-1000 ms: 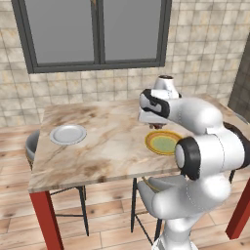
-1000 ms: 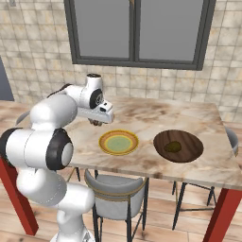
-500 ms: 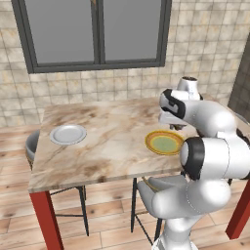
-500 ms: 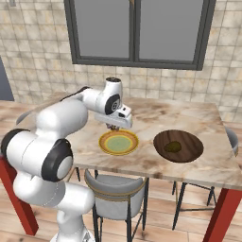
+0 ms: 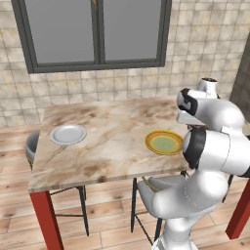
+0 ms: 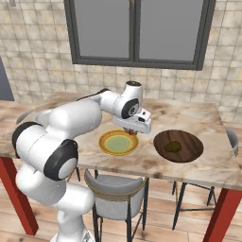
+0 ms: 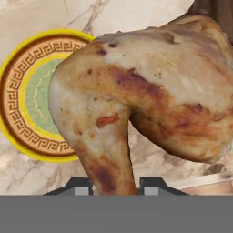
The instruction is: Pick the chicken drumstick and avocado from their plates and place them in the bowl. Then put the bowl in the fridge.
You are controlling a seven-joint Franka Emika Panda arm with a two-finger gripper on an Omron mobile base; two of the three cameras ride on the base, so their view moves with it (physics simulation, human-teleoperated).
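My gripper (image 6: 133, 132) is shut on the chicken drumstick (image 7: 136, 104), a golden-brown piece that hangs between the fingertips (image 7: 152, 185) and takes up most of the hand view. It hovers over the far right rim of the yellow-rimmed plate (image 6: 118, 142), whose greenish centre is bare. Right of that plate sits the dark brown bowl (image 6: 189, 137), and the dark green avocado (image 6: 173, 146) lies inside it. The small white-grey plate (image 5: 68, 134) rests bare at the table's left end. The fridge is out of view.
The marble table (image 6: 198, 116) stands on red legs (image 6: 218, 210) below a window. A grey chair (image 6: 116, 189) is tucked under the near edge. Grey chairs stand at the right end (image 6: 232, 138) and the left end (image 5: 31, 144).
The arm has swung to the right with the drumstick in its grip, from beyond the yellow-rimmed plate's left side to its right rim, nearer the bowl.
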